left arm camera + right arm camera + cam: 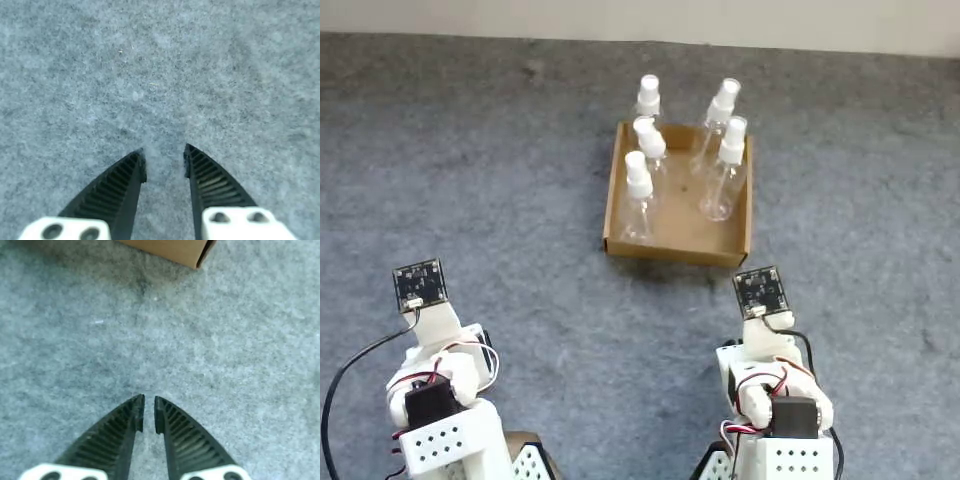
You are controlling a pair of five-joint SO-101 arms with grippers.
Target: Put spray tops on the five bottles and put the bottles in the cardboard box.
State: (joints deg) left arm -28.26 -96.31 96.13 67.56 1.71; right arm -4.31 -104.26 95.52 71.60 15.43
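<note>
All five clear plastic bottles with white spray tops (638,205) stand upright in the shallow brown cardboard box (612,200), at 11 o'clock from the nearer, empty right end effector (148,412), its tips all but together, and at 2 o'clock from the empty left end effector (164,162), tips apart.

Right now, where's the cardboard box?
High view: the cardboard box sits mid-table, beyond both arms, closer to the right gripper, five bottles standing in it. One corner lies just ahead of that gripper in the right wrist view.
</note>
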